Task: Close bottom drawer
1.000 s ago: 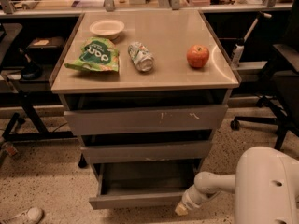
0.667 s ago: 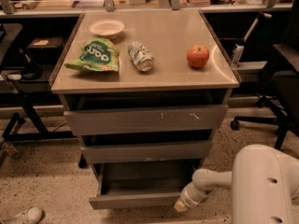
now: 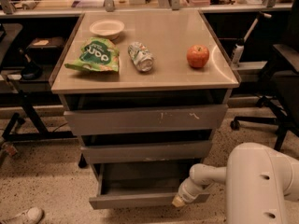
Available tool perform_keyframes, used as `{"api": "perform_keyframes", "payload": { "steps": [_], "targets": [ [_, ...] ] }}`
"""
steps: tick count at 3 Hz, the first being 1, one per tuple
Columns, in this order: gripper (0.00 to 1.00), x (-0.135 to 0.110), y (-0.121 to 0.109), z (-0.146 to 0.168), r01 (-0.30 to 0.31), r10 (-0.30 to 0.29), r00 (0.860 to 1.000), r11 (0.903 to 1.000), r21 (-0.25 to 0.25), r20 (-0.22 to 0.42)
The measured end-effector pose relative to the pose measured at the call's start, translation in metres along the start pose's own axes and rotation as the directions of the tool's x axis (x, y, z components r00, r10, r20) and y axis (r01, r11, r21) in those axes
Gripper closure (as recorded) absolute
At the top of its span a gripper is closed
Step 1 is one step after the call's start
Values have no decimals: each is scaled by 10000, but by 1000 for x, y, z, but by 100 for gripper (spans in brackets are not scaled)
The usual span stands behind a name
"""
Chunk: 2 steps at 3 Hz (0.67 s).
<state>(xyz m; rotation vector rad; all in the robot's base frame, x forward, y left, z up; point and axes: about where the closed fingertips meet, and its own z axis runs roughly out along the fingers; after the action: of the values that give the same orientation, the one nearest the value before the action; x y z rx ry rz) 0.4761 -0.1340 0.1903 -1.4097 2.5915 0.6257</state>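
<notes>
The bottom drawer [image 3: 135, 199] is the lowest of three grey drawers in the cabinet. It stands pulled out, with its flat front facing me and its shallow grey inside showing. My gripper [image 3: 179, 200] is at the end of the white arm, low at the right part of the drawer's front, touching or just in front of it. The middle drawer front [image 3: 145, 152] and the wide scratched top drawer front [image 3: 145, 119] sit above it, each slightly out.
On the cabinet top [image 3: 168, 73] lie a white bowl [image 3: 107, 28], a green chip bag [image 3: 93, 56], a can on its side [image 3: 140, 56] and a red apple [image 3: 198, 56]. Office chairs [image 3: 275, 78] stand at right, desk legs [image 3: 28, 111] at left, a shoe [image 3: 21, 216] on the floor.
My arm and gripper have shifted slightly left along the bottom drawer's front. The drawer looks about as far out as before.
</notes>
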Motion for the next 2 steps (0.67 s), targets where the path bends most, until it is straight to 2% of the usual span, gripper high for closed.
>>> {"api": "perform_keyframes", "payload": {
  "steps": [2],
  "targets": [
    [57,0,0,0,1,-1,10000,10000,-1,-1]
  ]
}}
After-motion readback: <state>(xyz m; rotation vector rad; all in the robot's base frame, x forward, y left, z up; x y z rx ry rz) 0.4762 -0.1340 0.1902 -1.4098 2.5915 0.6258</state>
